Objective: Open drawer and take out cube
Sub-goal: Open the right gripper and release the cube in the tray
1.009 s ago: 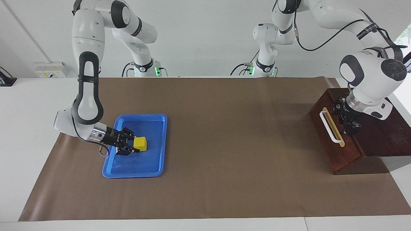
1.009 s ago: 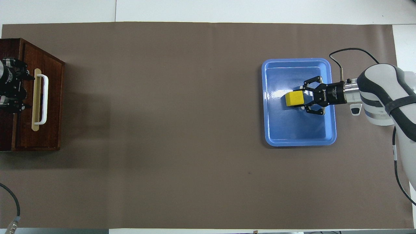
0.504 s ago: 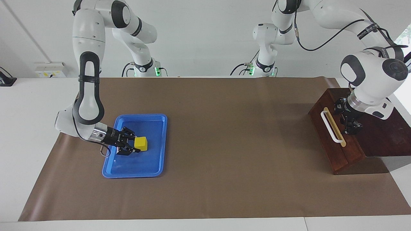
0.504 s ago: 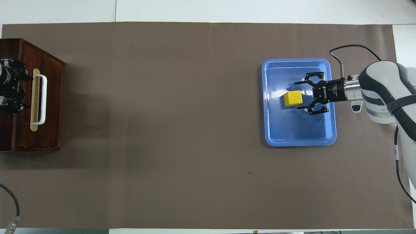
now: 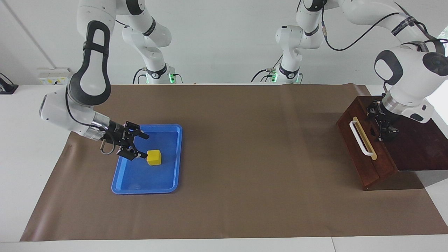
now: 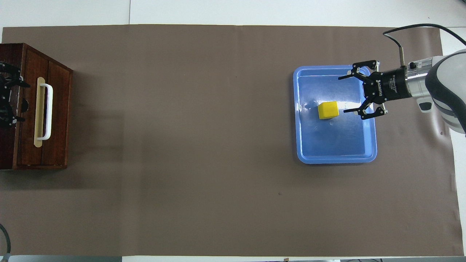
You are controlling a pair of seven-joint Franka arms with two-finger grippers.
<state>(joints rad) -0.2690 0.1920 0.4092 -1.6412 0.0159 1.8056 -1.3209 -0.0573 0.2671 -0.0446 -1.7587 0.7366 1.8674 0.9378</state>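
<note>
- The right claw [image 5: 142, 145] hangs released, fingers spread, over the blue tray [image 5: 123, 187], holding nothing.
- The cube [image 5: 154, 157] sits in the tray, just clear of the fingertips; being a cube, it has no long axis.
- The drawer [image 5: 364, 154] is shut, its handle [image 5: 360, 140] facing the tray.
- The left claw [image 5: 384, 120] hangs released above the drawer's top; the overhead view crops it.

left gripper [image 6: 9, 95] cut off at overhead view's edge; fingers' spacing unreadable against dark cabinet top [image 5: 413, 140]. drawer [image 5: 364, 150] interior hidden. both arms' upper links cropped.
</note>
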